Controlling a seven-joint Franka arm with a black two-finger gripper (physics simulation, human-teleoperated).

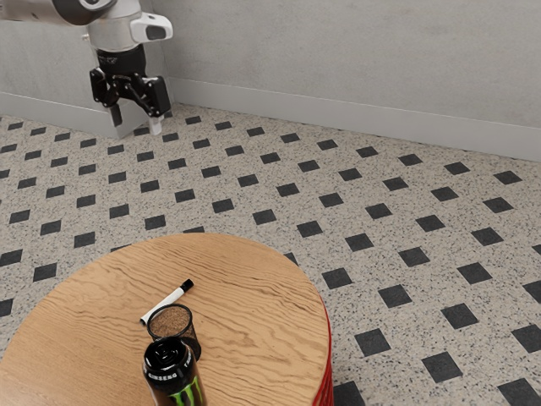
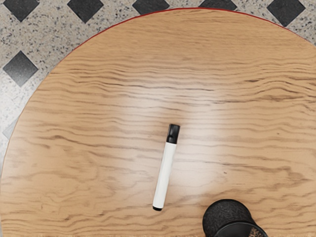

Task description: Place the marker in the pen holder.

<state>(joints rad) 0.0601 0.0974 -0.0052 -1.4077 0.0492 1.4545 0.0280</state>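
Claw [image 1: 136, 126] wide and well above the surface [image 1: 254, 292], marker [image 1: 169, 302] lying with room around its cap

From my end of the link, I read the claw as spread wide, its two fingers [image 1: 155, 127] standing well apart and pointing down. The arm [image 1: 51, 10] brings it in from the exterior view's upper left, with the gray wall [image 1: 338, 51] behind.

The marker lies flat on the surface, white barrel, black cap at one end. In the wrist view I get a broad stretch of wood between that cap and the curved rim, which carries a thin red line; past it comes the speckled floor [image 1: 431, 254] with dark squares. Both long sides of the barrel have bare wood alongside, so there is space for a finger on either side.

The plain end is the tighter one. The pen holder [image 1: 190, 334], a dark mesh cup standing upright, is near it, and the wrist view gives me a gap of wood between the two. The marker is outside the cup.

Close by the pen holder stands an upright black can [image 1: 172, 374] with green marks, covering part of the cup's lower wall in the exterior view. I can't tell whether can and cup touch.
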